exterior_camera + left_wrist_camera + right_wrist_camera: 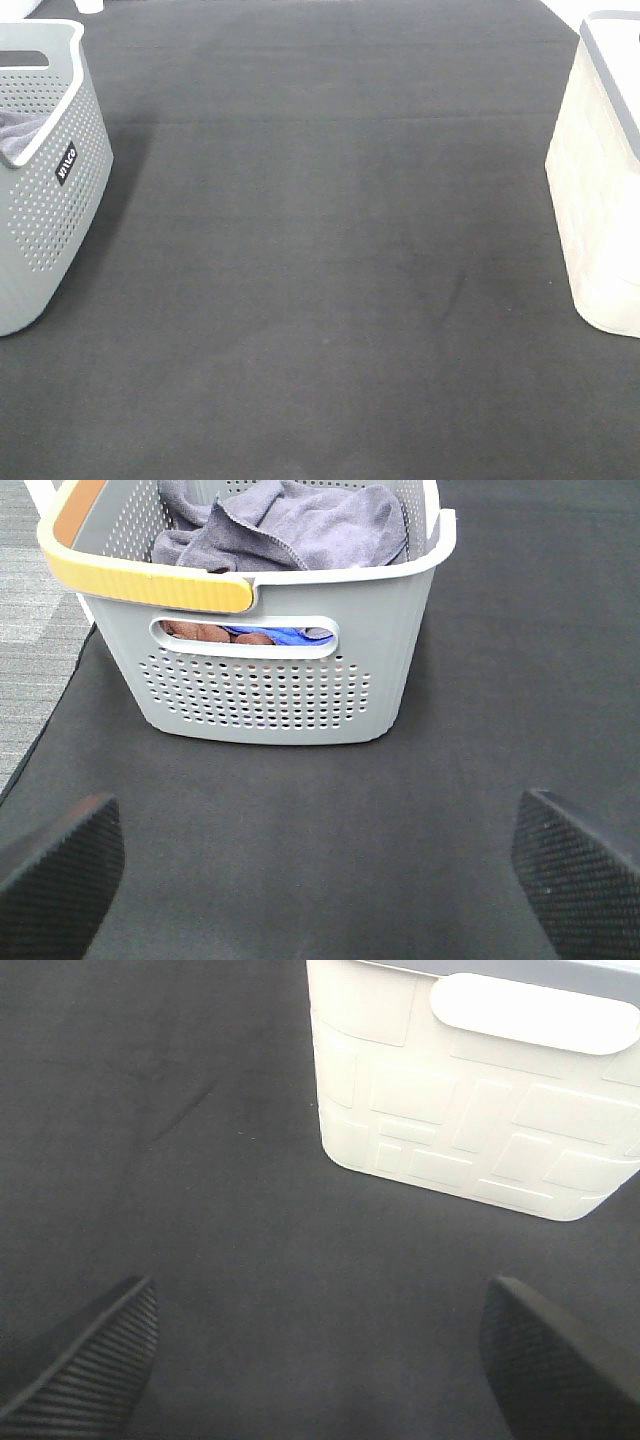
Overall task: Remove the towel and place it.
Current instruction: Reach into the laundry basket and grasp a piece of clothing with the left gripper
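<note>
Both my left gripper (320, 880) and right gripper (325, 1360) hover with fingers spread wide, empty; the crumpled grey-lavender microfibre towel (300, 525) lies heaped in the grey perforated plastic basket (270, 695) at the high view's left edge; pinching too deep could drag up the bright blue cloth (285, 635) beneath it.

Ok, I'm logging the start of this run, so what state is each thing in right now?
grey basket: upright, holding cloths.
towel: crumpled, lying on top inside the grey basket.
blue cloth: beneath the towel, partly visible.
white basket: upright, inside hidden.
left gripper: jaws open, empty.
right gripper: jaws open, empty.
</note>
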Motion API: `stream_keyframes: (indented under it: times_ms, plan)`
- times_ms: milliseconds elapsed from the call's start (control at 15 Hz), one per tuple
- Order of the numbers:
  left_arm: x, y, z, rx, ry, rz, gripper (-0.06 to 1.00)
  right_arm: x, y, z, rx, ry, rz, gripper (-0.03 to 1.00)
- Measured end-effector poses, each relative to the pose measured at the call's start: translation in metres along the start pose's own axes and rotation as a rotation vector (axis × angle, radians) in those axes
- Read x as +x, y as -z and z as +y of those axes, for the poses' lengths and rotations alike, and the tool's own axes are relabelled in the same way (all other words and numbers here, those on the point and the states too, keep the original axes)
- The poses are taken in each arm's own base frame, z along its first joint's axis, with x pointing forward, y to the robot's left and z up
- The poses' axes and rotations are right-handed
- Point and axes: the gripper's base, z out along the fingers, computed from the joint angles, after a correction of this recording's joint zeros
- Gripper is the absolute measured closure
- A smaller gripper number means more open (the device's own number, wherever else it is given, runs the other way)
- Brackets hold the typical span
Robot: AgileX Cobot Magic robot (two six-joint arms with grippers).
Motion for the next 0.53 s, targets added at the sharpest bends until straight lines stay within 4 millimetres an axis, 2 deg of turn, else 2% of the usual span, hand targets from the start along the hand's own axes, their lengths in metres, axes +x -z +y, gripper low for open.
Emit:
stream_keyframes:
  times_ms: [533]
  plan:
    - [0.0, 0.0, 0.0, 0.0, 0.0, 0.0, -0.05, 0.0, 0.0, 0.0, 0.0, 0.0, 0.0, 0.17]
